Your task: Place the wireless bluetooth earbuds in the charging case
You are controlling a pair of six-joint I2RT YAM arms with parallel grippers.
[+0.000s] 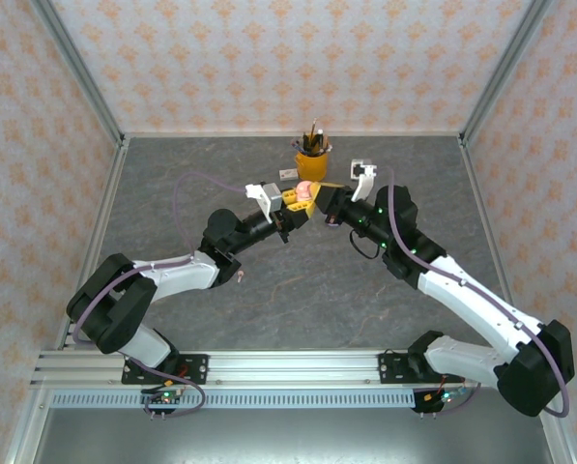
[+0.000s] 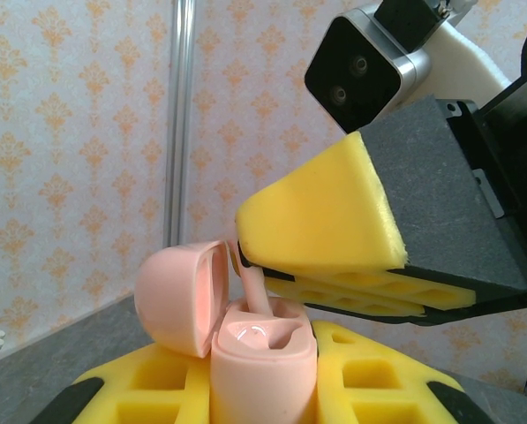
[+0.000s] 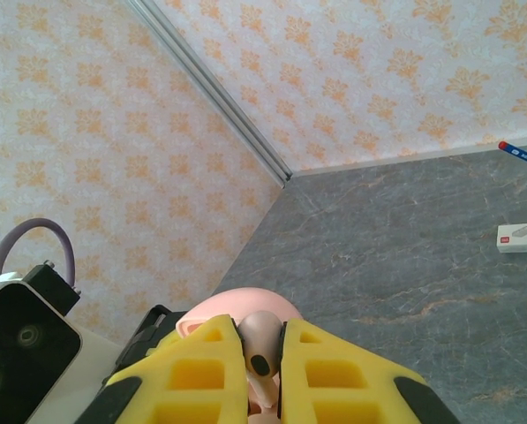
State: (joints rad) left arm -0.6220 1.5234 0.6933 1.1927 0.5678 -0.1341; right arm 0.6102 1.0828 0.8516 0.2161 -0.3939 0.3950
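Right end effector [image 3: 261, 329] is clenched on a pink earbud [image 2: 252, 287], stem down and just dipping into the open pink case [image 2: 265, 367], which the left end effector [image 2: 263, 396] is grasping tight. Mid-insertion, I'd say. Next move needs a straight push down into the slot, then letting go.

No text is legible; the red mark on the white box [image 3: 521, 237] is too small.

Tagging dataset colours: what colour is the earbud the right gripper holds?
The earbud is pale pink, matching the open case; best seen in the right wrist view.
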